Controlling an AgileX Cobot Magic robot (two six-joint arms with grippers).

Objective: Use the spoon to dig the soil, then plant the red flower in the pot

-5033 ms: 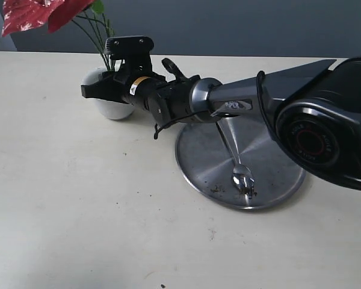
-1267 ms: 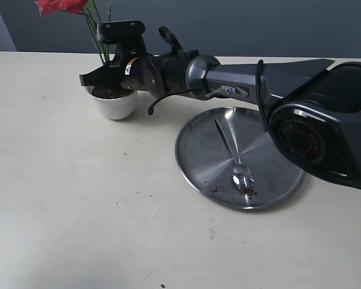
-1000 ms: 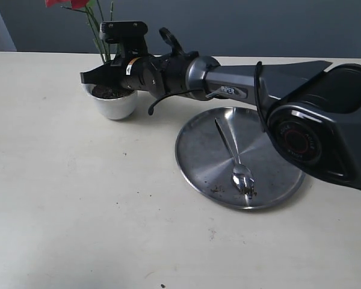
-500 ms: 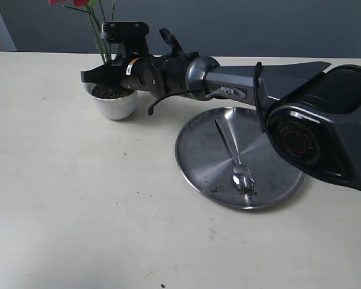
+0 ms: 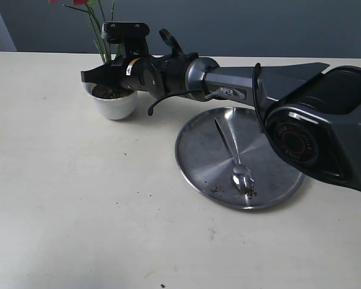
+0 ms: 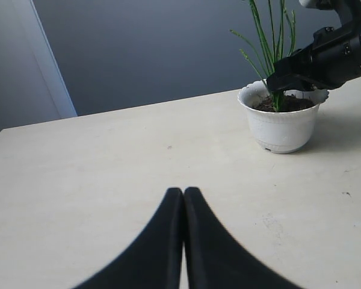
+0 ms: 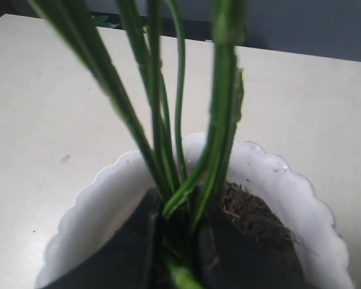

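Observation:
The white pot (image 5: 115, 105) stands at the table's far left, holding dark soil (image 5: 108, 92). My right gripper (image 5: 90, 77) reaches across just above its rim, shut on the red flower's green stems (image 5: 100, 39). The stems stand upright in the pot; the red bloom is cut off at the picture's top edge. In the right wrist view the stems (image 7: 168, 150) pass between the fingers (image 7: 138, 241), beside the soil (image 7: 253, 217). The spoon (image 5: 231, 153) lies on the steel plate (image 5: 271, 150). My left gripper (image 6: 183, 194) is shut and empty, hovering over bare table short of the pot (image 6: 280, 123).
The round steel plate sits right of centre, with dirt crumbs (image 5: 216, 188) near its front rim. The right arm's large base link (image 5: 325, 138) fills the right side. A grey wall runs behind the table's back edge.
Five seconds ago the flower leaned left with the gripper low in front of the pot. The stems now stand upright in the pot. Nothing has visibly moved in the last second.

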